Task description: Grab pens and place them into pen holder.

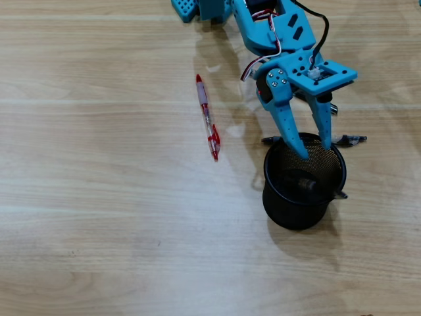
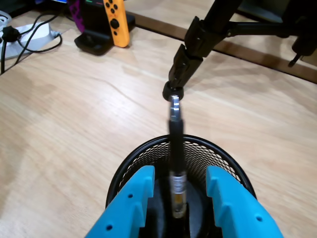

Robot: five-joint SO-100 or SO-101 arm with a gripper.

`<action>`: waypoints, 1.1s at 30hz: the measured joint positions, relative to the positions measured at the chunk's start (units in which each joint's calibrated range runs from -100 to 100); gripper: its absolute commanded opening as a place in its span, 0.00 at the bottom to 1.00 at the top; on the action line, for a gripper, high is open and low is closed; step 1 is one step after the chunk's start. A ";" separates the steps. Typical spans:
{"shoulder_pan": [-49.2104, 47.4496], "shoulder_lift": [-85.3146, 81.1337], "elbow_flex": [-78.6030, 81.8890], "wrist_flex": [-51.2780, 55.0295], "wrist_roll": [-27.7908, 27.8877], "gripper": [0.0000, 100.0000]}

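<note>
Wood table (image 1: 99, 217), mostly bare. My gripper (image 2: 177, 196) hangs spread over the pen holder (image 1: 302, 207); black pen (image 2: 175, 148) stands inside, released. Red-and-clear pen (image 1: 208, 118) lies mid-table toward the far edge, two more behind the holder. Roughly three left.

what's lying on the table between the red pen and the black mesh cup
Nothing: in the overhead view the stretch of wooden table between the red-and-clear pen and the pen holder is bare, crossed only by the arm's shadow.
</note>
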 measured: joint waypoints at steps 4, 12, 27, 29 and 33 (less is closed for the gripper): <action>0.00 0.00 0.00 0.00 0.00 0.13; 0.29 -4.16 0.71 5.27 1.87 0.02; 11.53 -28.72 0.71 51.96 4.21 0.02; 13.53 -31.18 0.71 57.23 4.21 0.02; 16.87 -36.02 0.62 63.27 4.21 0.02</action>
